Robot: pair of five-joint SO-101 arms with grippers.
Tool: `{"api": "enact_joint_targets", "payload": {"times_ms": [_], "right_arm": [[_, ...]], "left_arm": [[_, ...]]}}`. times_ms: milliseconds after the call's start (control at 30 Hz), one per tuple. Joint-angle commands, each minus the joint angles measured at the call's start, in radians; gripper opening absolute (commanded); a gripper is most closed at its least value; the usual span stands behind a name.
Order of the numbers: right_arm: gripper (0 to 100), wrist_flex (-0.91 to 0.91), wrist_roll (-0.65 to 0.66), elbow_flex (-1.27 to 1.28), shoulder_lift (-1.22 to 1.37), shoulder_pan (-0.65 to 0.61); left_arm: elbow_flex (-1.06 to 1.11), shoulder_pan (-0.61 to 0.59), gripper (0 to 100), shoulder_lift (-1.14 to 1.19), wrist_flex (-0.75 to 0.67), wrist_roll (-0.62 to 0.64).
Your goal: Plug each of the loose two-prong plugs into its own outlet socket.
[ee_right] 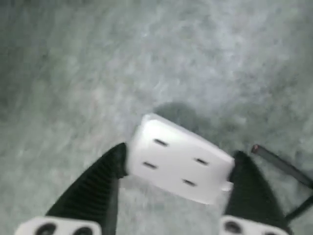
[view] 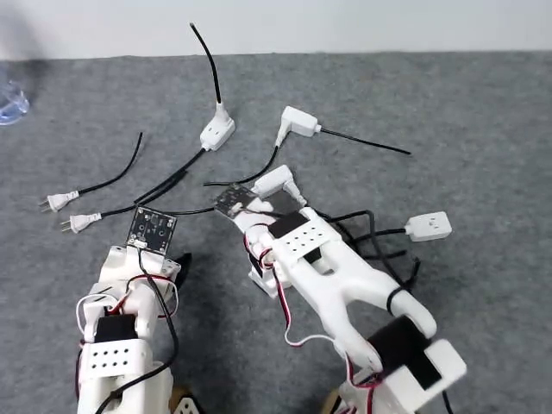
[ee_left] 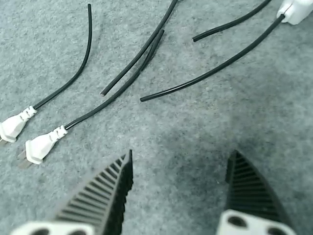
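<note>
I read the left end effector as released, above the grey surface, near one loose plug and a second plug. The right end effector appears open over a white outlet socket, with the slots facing its camera.

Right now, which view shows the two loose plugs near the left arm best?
Left wrist view: the two plugs lie just ahead of the open left claw, bodies and cords distinct. The high view shows them small, far to the left. The right wrist view faces a white socket below the open right claw.
</note>
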Motion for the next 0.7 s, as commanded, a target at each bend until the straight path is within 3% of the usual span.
{"api": "enact_joint_targets", "payload": {"times_ms": [0, 133, 300, 533, 667], "right_arm": [[32.3, 0.174, 0.184, -0.115, -0.107, -0.022], [28.3, 0.341, 0.345, -0.176, -0.202, -0.036], [27.8, 0.374, 0.417, -0.161, -0.237, -0.030], [27.7, 0.291, 0.786, 0.086, -0.220, -0.030], [27.7, 0.176, 0.848, 0.147, -0.217, -0.028]], "left_arm": [[-0.010, 0.005, 29, -0.015, -0.026, -0.008], [-0.010, 0.005, 29, -0.015, -0.026, -0.009], [-0.008, 0.006, 29, -0.015, -0.026, -0.009], [-0.008, 0.006, 29, -0.015, -0.025, -0.009], [-0.008, 0.006, 29, -0.015, -0.026, -0.009]]}}
